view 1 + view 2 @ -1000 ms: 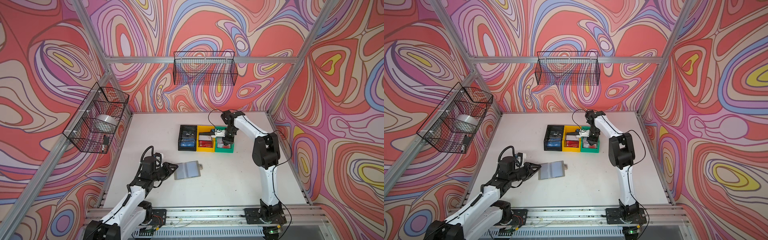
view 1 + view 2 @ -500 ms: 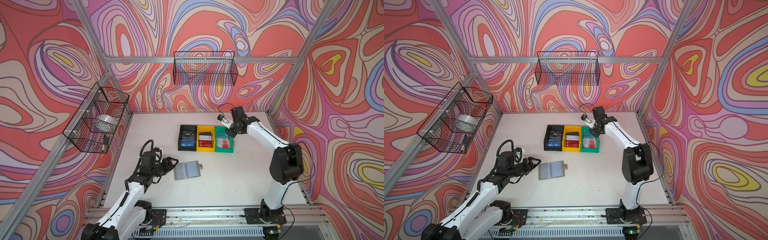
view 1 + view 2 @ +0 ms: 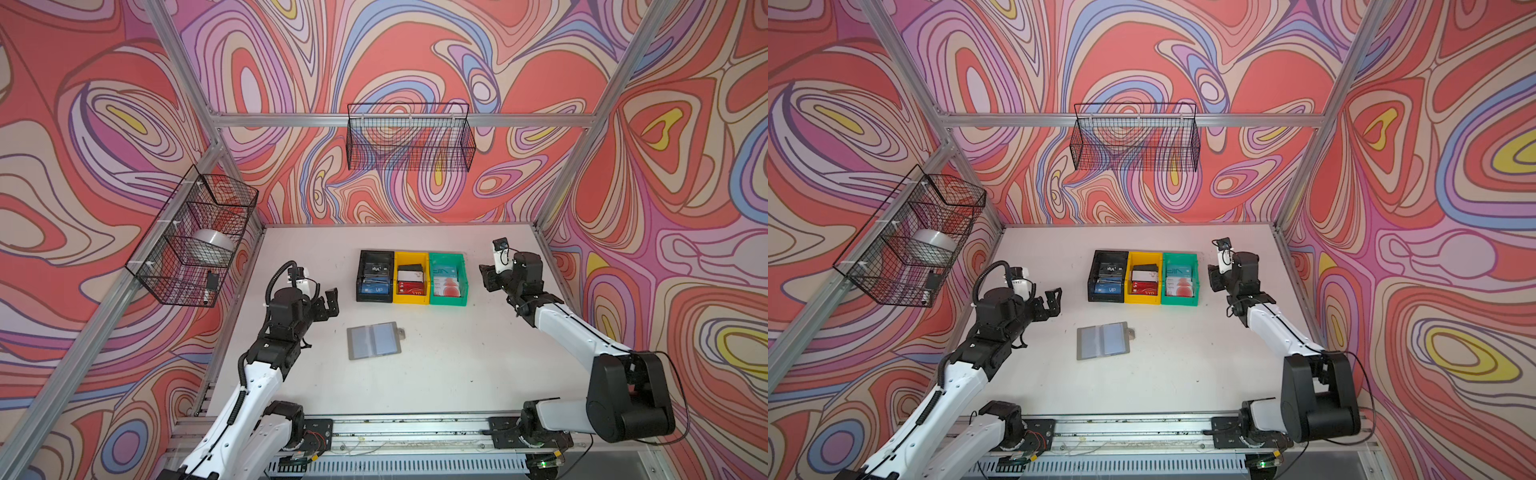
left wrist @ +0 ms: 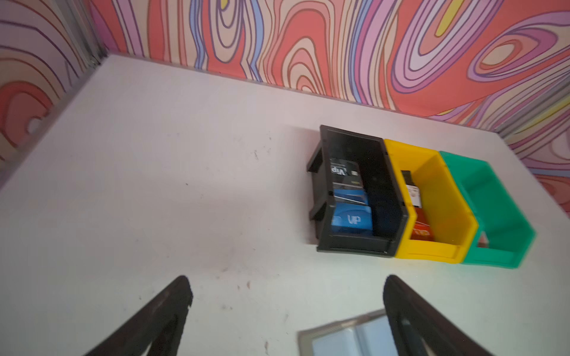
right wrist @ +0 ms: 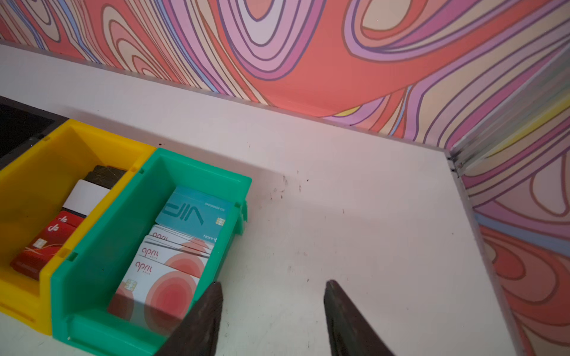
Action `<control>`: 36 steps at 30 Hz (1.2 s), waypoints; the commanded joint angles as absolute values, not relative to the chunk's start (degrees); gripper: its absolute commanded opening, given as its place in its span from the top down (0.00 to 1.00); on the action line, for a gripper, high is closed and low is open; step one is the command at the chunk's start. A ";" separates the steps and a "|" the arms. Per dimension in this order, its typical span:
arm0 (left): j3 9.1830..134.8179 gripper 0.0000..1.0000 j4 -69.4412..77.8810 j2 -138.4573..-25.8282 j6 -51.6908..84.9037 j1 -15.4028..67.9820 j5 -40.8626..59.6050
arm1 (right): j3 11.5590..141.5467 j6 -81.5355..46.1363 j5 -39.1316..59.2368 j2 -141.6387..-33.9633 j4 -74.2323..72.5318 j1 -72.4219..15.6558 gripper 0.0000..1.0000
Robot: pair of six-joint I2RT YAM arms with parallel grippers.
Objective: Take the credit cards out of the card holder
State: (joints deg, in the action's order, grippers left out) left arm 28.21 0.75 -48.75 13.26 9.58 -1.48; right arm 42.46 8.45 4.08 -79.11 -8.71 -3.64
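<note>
The grey card holder (image 3: pixel 374 340) (image 3: pixel 1104 340) lies open flat on the table, sleeves up, and nothing touches it. Its corner shows beside one finger in the left wrist view (image 4: pixel 345 339). My left gripper (image 3: pixel 325 304) (image 4: pixel 287 289) hovers to its left, open and empty. Credit cards lie in the bins: blue VIP (image 3: pixel 375 287) (image 4: pixel 351 220), red (image 3: pixel 410 287) (image 5: pixel 46 243), pale with red circles (image 3: pixel 446 287) (image 5: pixel 166 277). My right gripper (image 3: pixel 487 277) (image 5: pixel 273 292) is open and empty over bare table, just right of the green bin.
Black bin (image 3: pixel 360 274), yellow bin (image 3: pixel 426 278) and green bin (image 3: pixel 463 282) stand side by side behind the card holder. Wire baskets hang on the back wall (image 3: pixel 409 137) and left wall (image 3: pixel 195 237). Aluminium frame posts edge the table.
My left gripper let go of the card holder's edge, opened wide and drew back to the left. My right gripper left the green bin, swung right and opened.
</note>
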 commanded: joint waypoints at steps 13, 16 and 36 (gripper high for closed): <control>18.99 0.00 40.28 -72.43 2.23 2.71 -6.48 | 31.30 0.85 8.91 -86.67 -38.18 1.49 0.43; 15.90 0.00 49.69 -76.08 1.75 2.09 -6.44 | 28.74 1.00 9.53 -90.01 -44.48 1.49 0.45; 20.36 0.00 53.65 -88.43 2.74 0.88 -7.90 | 25.35 1.05 9.60 -97.97 -57.42 1.59 0.18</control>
